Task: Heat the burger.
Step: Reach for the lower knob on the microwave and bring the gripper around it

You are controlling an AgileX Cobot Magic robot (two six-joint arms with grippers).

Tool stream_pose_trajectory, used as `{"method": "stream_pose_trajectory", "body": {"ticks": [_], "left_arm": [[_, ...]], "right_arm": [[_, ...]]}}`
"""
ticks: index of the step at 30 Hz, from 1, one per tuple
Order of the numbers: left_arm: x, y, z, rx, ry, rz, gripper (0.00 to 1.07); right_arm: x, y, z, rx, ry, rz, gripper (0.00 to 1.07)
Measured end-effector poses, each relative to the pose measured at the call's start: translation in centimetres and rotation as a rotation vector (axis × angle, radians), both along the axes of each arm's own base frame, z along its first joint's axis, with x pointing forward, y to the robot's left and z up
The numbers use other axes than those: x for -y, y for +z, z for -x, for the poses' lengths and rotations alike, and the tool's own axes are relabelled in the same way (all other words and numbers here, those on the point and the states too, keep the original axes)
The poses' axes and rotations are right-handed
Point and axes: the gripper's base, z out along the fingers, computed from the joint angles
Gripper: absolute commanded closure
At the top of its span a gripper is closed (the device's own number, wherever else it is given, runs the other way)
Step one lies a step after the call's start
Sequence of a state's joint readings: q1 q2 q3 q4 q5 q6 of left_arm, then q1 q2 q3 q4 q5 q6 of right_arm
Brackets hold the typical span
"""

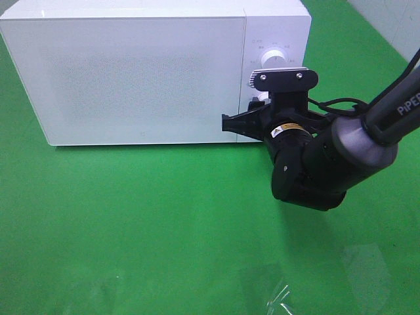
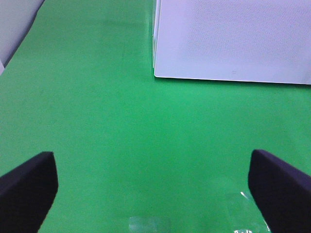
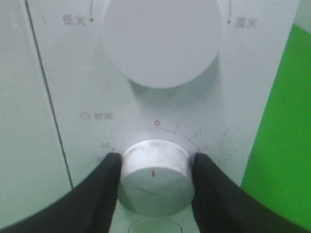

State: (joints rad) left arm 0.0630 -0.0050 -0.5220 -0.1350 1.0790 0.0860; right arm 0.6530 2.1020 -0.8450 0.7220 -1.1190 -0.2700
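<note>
Right gripper [image 3: 155, 160] clasps the timer knob [image 3: 154, 182], one black finger [image 3: 104, 189] pressed to each side. The knob sits below the larger power dial [image 3: 163, 39] on the white microwave [image 1: 282, 26], which fills the upper part of the exterior frame. Left gripper [image 2: 151, 162] hangs spread wide over the green tabletop [image 1: 131, 230]. Microwave door [image 1: 125, 79] is closed; the burger shows in no view.

The microwave [image 1: 131, 79]'s closed door hides its inside; from above, the right arm [image 1: 341, 154] covers most of the lower dial [image 3: 153, 177].
</note>
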Motion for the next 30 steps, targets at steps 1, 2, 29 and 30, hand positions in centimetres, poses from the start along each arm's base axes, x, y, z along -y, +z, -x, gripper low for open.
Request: {"method": "stream_pose_trajectory", "body": {"ticks": [1, 2, 29, 30], "left_arm": [[0.0, 0.0, 0.0, 0.0, 0.0, 0.0, 0.07], [0.0, 0.0, 0.0, 0.0, 0.0, 0.0, 0.07], [0.0, 0.0, 0.0, 0.0, 0.0, 0.0, 0.07], [0.0, 0.0, 0.0, 0.0, 0.0, 0.0, 0.07]], "right_arm": [[-0.02, 0.0, 0.0, 0.0, -0.001, -0.021, 1.07], [-0.02, 0.0, 0.0, 0.0, -0.001, -0.021, 1.07], [0.19, -0.14, 0.3, -0.055, -0.121, -1.58, 1.07], [0.19, -0.14, 0.3, -0.055, -0.121, -1.58, 1.07]]}}
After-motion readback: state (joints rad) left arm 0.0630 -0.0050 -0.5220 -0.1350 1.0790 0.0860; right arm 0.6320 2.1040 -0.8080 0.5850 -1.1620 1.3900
